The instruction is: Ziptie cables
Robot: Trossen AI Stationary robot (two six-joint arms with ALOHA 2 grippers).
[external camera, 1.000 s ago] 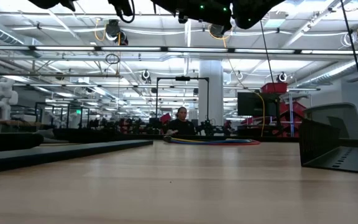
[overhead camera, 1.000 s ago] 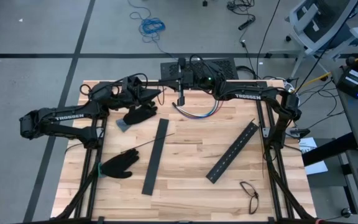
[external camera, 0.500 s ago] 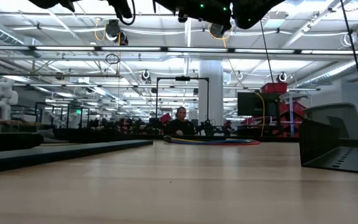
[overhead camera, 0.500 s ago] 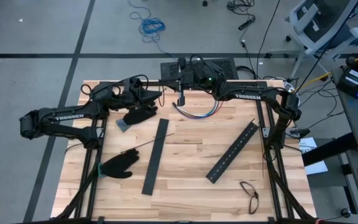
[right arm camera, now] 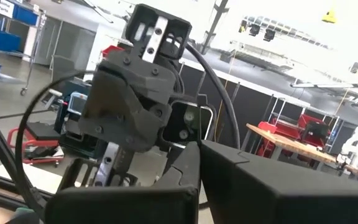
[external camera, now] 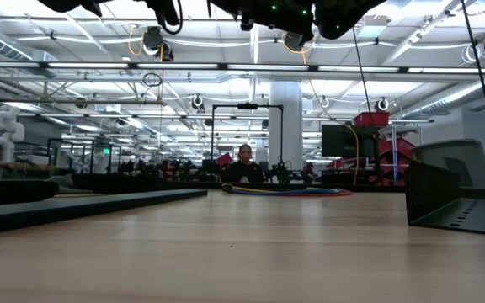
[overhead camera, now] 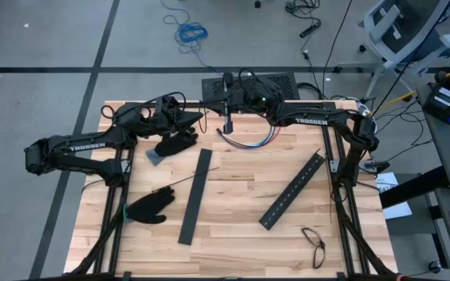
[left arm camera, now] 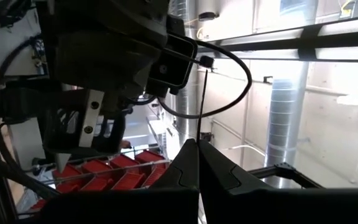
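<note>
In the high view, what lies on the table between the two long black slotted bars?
Nothing: bare wood separates the left bar from the right bar, seen in the high view.

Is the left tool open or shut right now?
Shut. In the left wrist view the left tool has its two dark fingers pressed together, with a thin black ziptie held between them.

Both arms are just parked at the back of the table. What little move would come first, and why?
Probably the left gripper stays shut on the ziptie and moves closer to the right gripper. Both it and the right gripper are shut, with the ziptie between them, and the cables lie loose, untied.
</note>
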